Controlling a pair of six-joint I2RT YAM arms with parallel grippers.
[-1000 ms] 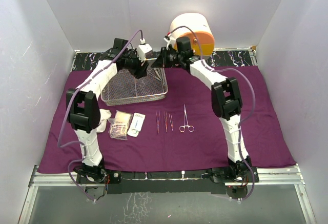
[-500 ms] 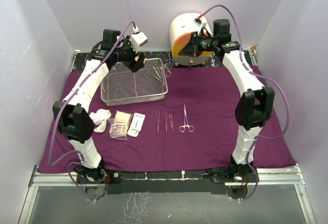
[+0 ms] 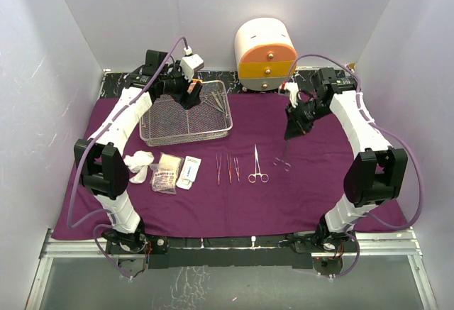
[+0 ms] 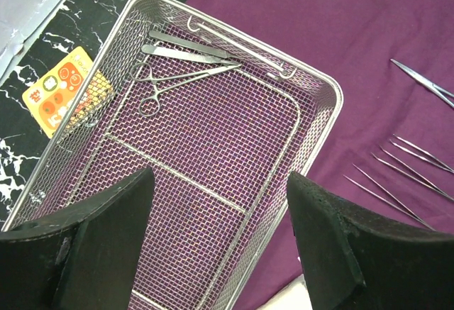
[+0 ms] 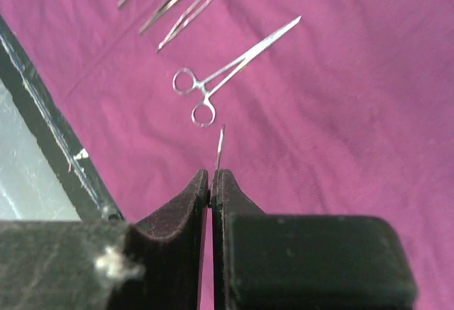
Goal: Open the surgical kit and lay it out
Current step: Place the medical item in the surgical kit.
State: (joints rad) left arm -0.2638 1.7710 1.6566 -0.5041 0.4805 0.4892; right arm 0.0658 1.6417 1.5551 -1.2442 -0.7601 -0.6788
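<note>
Right fingers [image 5: 177,214] tight around mostly hidden, perhaps ring-handled forceps [image 5: 220,147]

Nothing legible; print on the packets [image 3: 167,174] is too small.

Light was bright, even, diffuse; shadows faint. Right wrist view washed purple cloth [image 5: 319,111] pink; right gripper [image 5: 211,176] looked blurred. Ahead of left gripper [image 4: 220,179], wire-mesh tray [image 4: 333,97] was sharp, glinting.

free: cloth [image 3: 234,207] nearside of laid forceps [image 3: 257,167] | blocked: tray [image 3: 184,138] walls ring instruments [image 3: 216,101]; hanging forceps [image 3: 283,161]; cabinet [image 3: 265,58] behind
</note>
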